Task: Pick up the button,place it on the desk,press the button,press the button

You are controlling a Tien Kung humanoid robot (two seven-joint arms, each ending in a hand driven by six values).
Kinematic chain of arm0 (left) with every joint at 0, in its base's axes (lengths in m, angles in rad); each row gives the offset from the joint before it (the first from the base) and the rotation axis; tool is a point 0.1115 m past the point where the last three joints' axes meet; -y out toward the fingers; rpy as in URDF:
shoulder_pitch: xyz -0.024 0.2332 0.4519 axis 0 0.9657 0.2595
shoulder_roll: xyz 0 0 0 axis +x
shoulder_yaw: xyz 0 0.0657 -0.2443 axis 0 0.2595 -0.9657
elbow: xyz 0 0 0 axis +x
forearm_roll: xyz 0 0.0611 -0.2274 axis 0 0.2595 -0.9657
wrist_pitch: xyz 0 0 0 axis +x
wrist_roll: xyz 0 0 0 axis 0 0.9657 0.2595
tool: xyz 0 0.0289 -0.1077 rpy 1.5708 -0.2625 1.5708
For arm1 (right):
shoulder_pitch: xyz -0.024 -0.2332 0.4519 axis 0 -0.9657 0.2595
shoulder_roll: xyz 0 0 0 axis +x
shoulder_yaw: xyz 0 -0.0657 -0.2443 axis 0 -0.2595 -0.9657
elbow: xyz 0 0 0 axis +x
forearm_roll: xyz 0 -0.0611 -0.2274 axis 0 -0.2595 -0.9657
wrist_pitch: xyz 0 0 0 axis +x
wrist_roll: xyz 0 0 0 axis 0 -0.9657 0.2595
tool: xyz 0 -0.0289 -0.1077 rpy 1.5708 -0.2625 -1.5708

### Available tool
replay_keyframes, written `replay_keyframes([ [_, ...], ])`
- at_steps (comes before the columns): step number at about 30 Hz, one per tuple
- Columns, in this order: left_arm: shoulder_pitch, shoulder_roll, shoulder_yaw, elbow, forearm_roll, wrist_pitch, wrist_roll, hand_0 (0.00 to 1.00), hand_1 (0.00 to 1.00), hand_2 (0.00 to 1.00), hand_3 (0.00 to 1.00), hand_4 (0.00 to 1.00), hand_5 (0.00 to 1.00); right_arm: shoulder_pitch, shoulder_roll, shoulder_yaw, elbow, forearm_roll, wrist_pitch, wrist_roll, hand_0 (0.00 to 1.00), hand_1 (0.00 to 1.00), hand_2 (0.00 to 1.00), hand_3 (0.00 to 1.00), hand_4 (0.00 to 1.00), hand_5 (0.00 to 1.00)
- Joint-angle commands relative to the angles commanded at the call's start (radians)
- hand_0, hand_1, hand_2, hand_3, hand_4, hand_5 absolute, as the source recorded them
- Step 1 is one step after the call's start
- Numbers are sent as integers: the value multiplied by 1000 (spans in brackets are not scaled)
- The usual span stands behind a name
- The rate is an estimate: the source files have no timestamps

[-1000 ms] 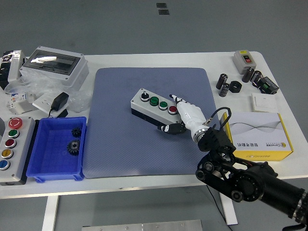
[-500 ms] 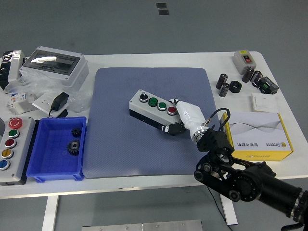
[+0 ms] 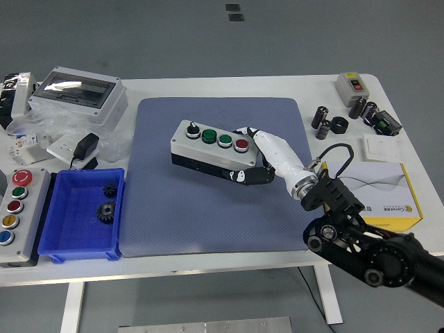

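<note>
Since a second ago the grey rectangular push-button box [image 3: 211,149] has shifted left and been lifted off the blue-grey textured mat [image 3: 173,215], and its long axis has turned closer to level, now running left to right with the right end dipping only slightly toward the near edge. Its face points up, carrying a black knob, two green buttons and a red button in a row, the red one nearest the hand. The box has a pale top and a dark lower band. The robot's right hand [image 3: 267,156], white-shelled with dark fingers, is clasped on the box's right end, a thumb along the near side and fingers over the far corner. Its black arm reaches in from the lower right, wrist angled up and left. Beside the arm sits a yellow and white cardboard carton [image 3: 378,194]. Left of the mat stands a blue plastic tray [image 3: 52,243] holding two dark gears [image 3: 107,201].
</note>
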Motion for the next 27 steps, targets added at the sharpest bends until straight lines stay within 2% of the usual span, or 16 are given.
replay_keyframes([
  [3,-1,0,-3,0,5,0,0,607,604,546,611,623,239,15,-58,-50,35,-6,22,74,113,296,332,359,51,2],
  [6,-2,0,-4,0,7,0,0,606,604,547,611,622,240,28,-87,-111,14,-61,4,131,127,306,328,350,78,2],
  [9,-2,-1,-5,0,9,0,0,606,604,547,611,622,240,32,-82,-153,-35,-118,-23,153,127,306,328,350,78,2],
  [11,-1,-2,-6,0,11,0,1,606,604,547,611,621,240,36,-66,-170,-76,-162,-37,163,156,316,340,367,114,2],
  [16,-1,-4,-4,0,9,-1,1,606,604,547,611,621,240,42,-28,-183,-165,-241,-57,183,156,316,340,367,114,2],
  [17,-1,-5,-3,0,8,-1,1,606,603,548,611,621,242,42,-24,-184,-175,-246,-60,185,331,375,366,401,166,2],
  [22,0,-4,-2,0,8,-1,1,606,603,548,611,621,242,41,-23,-188,-188,-243,-63,193,331,375,366,401,166,2],
  [23,1,-4,-3,0,8,-1,2,605,604,548,610,620,247,41,-24,-186,-188,-240,-60,194,425,404,372,399,159,2],
  [27,0,-3,-2,0,8,-1,0,605,604,548,610,620,247,37,-33,-178,-179,-223,-32,191,425,404,372,399,159,2],
])
